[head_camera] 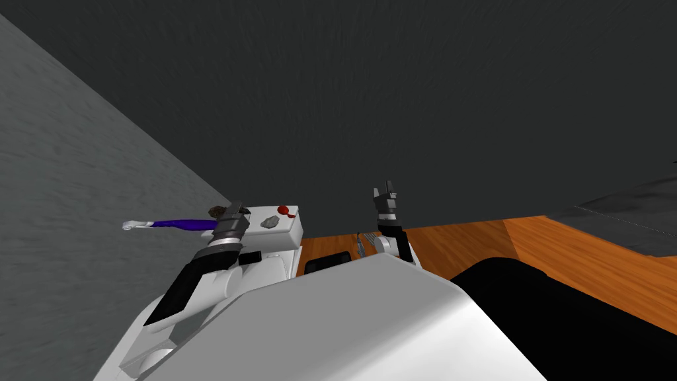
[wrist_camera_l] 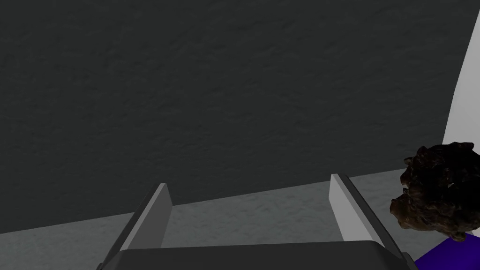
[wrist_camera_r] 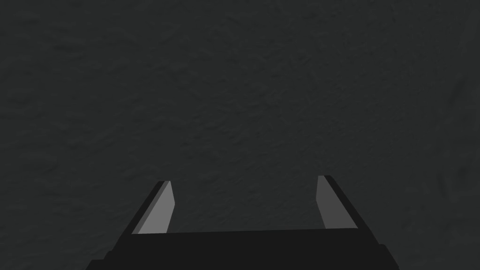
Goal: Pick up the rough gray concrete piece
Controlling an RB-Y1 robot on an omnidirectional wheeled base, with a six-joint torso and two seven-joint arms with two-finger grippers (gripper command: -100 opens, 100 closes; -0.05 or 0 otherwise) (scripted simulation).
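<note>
The rough grey concrete piece (head_camera: 269,221) lies on a small white table (head_camera: 294,233), beside a red object (head_camera: 285,211). My left gripper (head_camera: 235,208) hovers at the table's left end, to the left of the concrete piece and apart from it. In the left wrist view that gripper (wrist_camera_l: 248,190) is open with nothing between its fingers, and a dark brown lumpy object (wrist_camera_l: 440,192) sits just beside one finger (wrist_camera_l: 344,206). My right gripper (head_camera: 387,192) is raised to the right of the table, and its wrist view shows the gripper (wrist_camera_r: 243,190) open and empty.
A purple stick-like thing (head_camera: 178,224) with a white end juts out left from the table, near the brown lump (head_camera: 217,211). A grey wall (head_camera: 79,198) runs along the left and a dark wall (head_camera: 397,99) stands ahead. Orange wooden floor (head_camera: 562,251) lies to the right.
</note>
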